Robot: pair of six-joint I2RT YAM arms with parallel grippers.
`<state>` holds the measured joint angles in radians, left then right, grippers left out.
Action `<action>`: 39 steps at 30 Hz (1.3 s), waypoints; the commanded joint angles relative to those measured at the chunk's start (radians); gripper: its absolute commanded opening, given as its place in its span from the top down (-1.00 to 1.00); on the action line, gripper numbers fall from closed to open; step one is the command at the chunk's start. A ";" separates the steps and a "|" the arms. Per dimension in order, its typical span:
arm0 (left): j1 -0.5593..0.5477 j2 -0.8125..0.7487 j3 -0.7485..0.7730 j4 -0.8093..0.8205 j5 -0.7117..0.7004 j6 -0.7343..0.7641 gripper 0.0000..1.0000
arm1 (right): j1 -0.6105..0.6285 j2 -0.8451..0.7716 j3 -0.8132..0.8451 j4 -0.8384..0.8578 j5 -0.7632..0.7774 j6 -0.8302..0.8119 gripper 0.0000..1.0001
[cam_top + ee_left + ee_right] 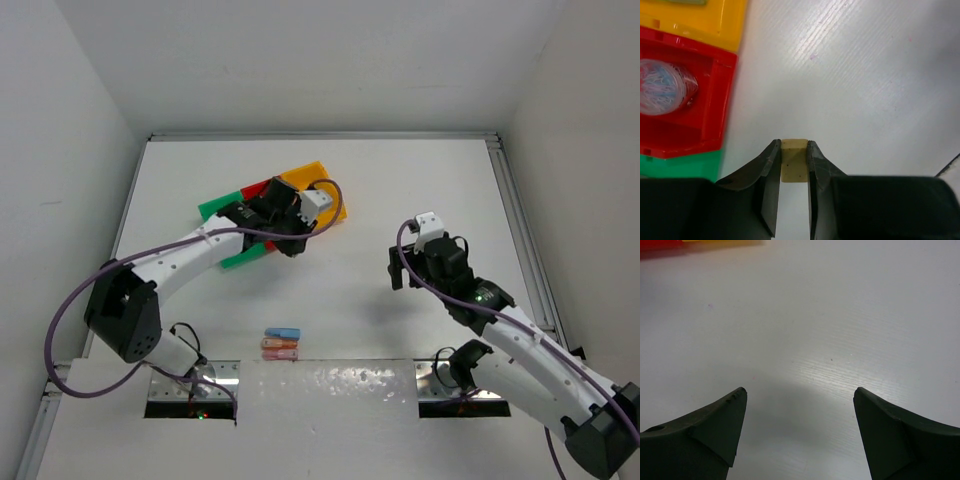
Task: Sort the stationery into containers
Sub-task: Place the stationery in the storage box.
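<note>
Nearest the arm bases, at the lower middle of the top view, the pastel sticks (281, 343) lie in a tight stack on the surface (400, 180), not yet sorted. They are well apart from both arms.

Further in, at the right, the right claw (800, 395) hangs wide open over bare surface and holds nothing. It does best to stay out of the way.

At the centre left of the top view, the left claw (792, 145) is clamped on a beige eraser block (793, 165). In the left wrist view the block sits at the very tips of the fingers (771, 165). It has left the surface. So shallow a hold calls for a slow, straight carry with no twisting, or the block may pivot out.

Just beyond, at the left edge of that view, stands the row of containers: the green bin (685, 165), the red bin (717, 100) and the yellow bin (700, 25). The red bin holds the round tub of paper clips. Clear the wall fully, centre the block over the chosen bin, and only then release. Which bin suits the eraser these views do not settle.
</note>
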<state>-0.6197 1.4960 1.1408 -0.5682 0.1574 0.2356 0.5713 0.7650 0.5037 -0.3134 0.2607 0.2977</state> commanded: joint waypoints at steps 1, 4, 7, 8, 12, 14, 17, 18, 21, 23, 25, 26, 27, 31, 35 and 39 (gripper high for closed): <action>0.046 -0.016 0.065 -0.076 -0.063 -0.083 1.00 | -0.002 0.028 0.059 0.065 -0.014 -0.023 -0.70; 0.205 -0.017 0.163 -0.131 -0.198 -0.292 1.00 | -0.002 0.043 0.068 0.063 -0.018 -0.029 -0.70; 0.386 -0.031 0.212 -0.116 -0.288 -0.448 1.00 | -0.002 0.049 0.062 0.073 -0.026 -0.028 -0.70; 0.443 -0.034 0.205 -0.093 -0.298 -0.491 1.00 | -0.004 0.053 0.059 0.086 -0.032 -0.025 -0.70; 0.508 -0.007 0.151 -0.030 -0.294 -0.556 1.00 | -0.004 0.074 0.061 0.102 -0.047 -0.019 -0.70; 0.528 0.012 0.126 0.003 -0.295 -0.567 1.00 | -0.004 0.085 0.068 0.097 -0.048 -0.023 -0.70; 0.538 0.058 0.097 0.033 -0.297 -0.562 1.00 | -0.002 0.091 0.078 0.088 -0.044 -0.029 -0.70; 0.538 0.075 0.083 0.048 -0.300 -0.561 1.00 | -0.004 0.089 0.079 0.086 -0.041 -0.029 -0.70; 0.529 0.101 0.045 0.111 -0.302 -0.553 1.00 | -0.002 0.089 0.075 0.085 -0.035 -0.028 -0.70; 0.523 0.119 0.024 0.143 -0.309 -0.561 1.00 | -0.001 0.094 0.075 0.085 -0.035 -0.023 -0.70; 0.511 0.135 0.011 0.165 -0.311 -0.565 1.00 | -0.002 0.100 0.075 0.089 -0.037 -0.023 -0.70; 0.506 0.139 -0.002 0.171 -0.317 -0.565 1.00 | -0.004 0.105 0.075 0.089 -0.038 -0.022 -0.70; 0.489 0.148 -0.009 0.189 -0.320 -0.558 1.00 | -0.002 0.109 0.079 0.092 -0.035 -0.023 -0.70; 0.465 0.187 -0.035 0.200 -0.355 -0.571 1.00 | -0.004 0.129 0.096 0.091 -0.040 -0.029 -0.70; 0.465 0.234 -0.032 0.180 -0.346 -0.587 1.00 | -0.002 0.138 0.104 0.083 -0.035 -0.035 -0.70; 0.466 0.262 -0.024 0.180 -0.343 -0.605 0.95 | -0.002 0.135 0.108 0.065 -0.028 -0.038 -0.70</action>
<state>-0.1555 1.7546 1.1122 -0.4202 -0.1749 -0.3428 0.5716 0.9020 0.5629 -0.2634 0.2253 0.2707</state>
